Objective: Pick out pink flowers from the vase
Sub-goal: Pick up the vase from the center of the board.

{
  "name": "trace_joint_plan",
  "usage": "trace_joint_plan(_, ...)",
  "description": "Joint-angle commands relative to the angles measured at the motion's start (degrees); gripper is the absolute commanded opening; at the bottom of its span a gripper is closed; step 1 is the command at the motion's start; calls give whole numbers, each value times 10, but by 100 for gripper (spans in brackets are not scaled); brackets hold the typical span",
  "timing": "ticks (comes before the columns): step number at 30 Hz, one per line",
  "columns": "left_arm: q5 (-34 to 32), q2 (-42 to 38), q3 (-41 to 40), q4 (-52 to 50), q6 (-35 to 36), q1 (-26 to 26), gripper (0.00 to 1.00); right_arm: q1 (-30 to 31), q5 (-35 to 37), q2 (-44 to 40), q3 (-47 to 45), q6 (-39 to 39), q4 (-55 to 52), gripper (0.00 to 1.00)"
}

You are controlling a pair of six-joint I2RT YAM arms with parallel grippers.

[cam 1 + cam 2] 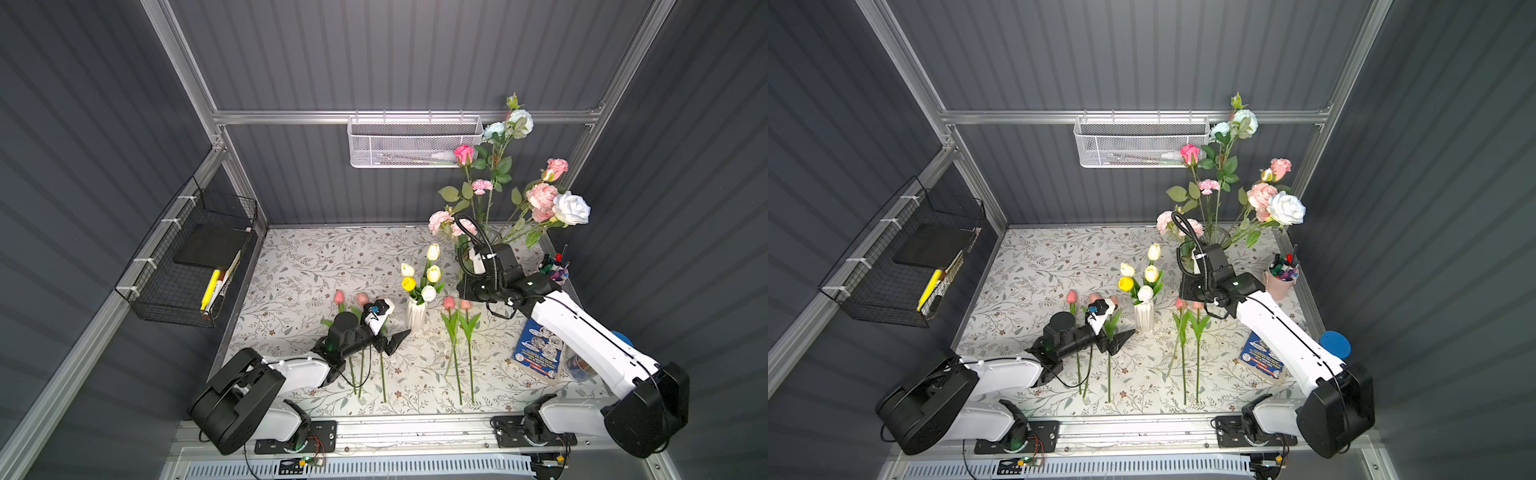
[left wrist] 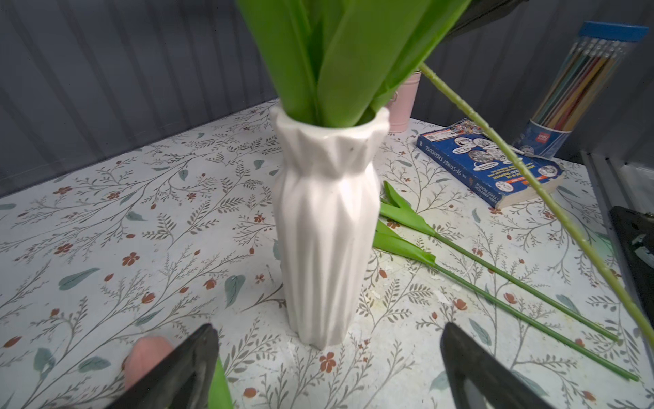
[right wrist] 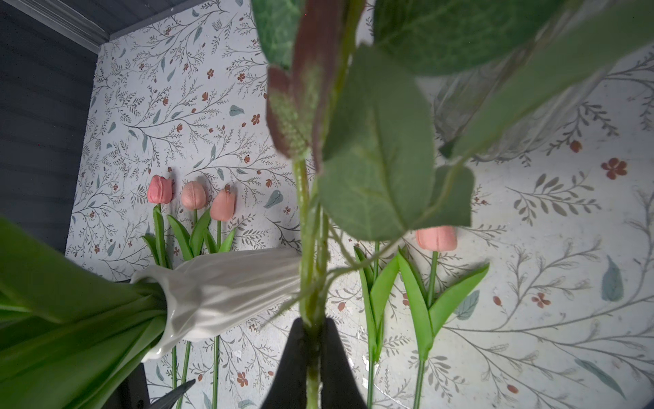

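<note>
A leafy green stem (image 3: 307,248) is gripped in the closed right claw (image 3: 313,331), near the glass vase (image 1: 1219,237). The left claw (image 1: 394,341) is spread open facing the white vase (image 2: 325,230), with pink tulips (image 1: 339,297) laid on the table (image 1: 311,257) beneath it.

In both top views the right jaws are hidden under their own wrist (image 1: 1214,266), which also covers the lower part of the glass vase (image 1: 1217,237) near them. In the right wrist view the stem (image 3: 307,248) clamped between them runs out of the picture at both ends, bloom unseen, its leaves (image 3: 375,148) blurred. A pink tulip (image 2: 147,357) beside the left jaws is half covered; the white vase (image 2: 325,230) ahead loses its blooms to the edge.
</note>
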Motion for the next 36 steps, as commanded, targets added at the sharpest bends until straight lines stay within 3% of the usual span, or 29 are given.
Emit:
trace_joint_plan(1,5,38,24,81,5,-11,99,-4,-11,7,-7,1,18,0)
trace_joint_plan(12,-50,176,85,181,-42,-20,99,-8,-12,18,4,6,10,0)
trace_joint_plan(20,-11,238,114,225,-54,-22,98,-15,-15,21,6,10,-3,0)
trace_joint_plan(31,23,271,128,253,-53,-23,71,-24,-22,20,2,8,-9,0)
trace_joint_plan(36,19,272,125,261,-52,-23,67,-26,-24,20,3,8,-13,0)
